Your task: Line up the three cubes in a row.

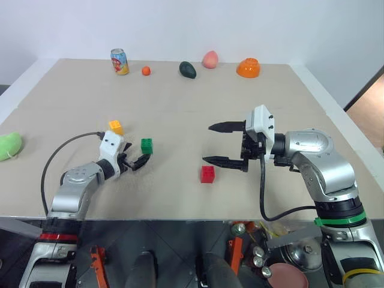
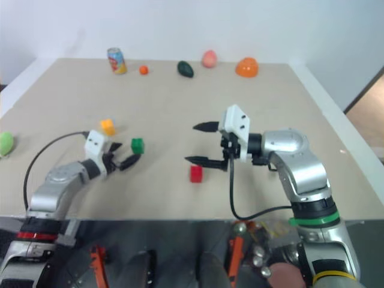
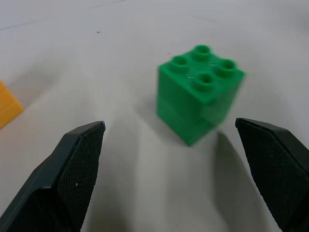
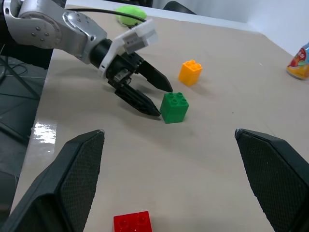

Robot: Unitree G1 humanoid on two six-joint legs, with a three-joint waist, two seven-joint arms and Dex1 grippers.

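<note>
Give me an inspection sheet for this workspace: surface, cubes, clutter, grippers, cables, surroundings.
Surface: beige table, flat, with a raised pale rim.
Job's things: yellow cube, green cube and red cube, all upright, apart, not in a row.
Clutter: soda can, orange ball, dark green fruit, pink fruit and orange bowl along the far edge; green plush toy at the left edge.
Grippers: left gripper open, fingers either side of the green cube, not closed on it; right gripper open, empty, above the red cube.
Cables: black cable looping from the left wrist; another hanging from the right.
Surroundings: white wall behind.
</note>
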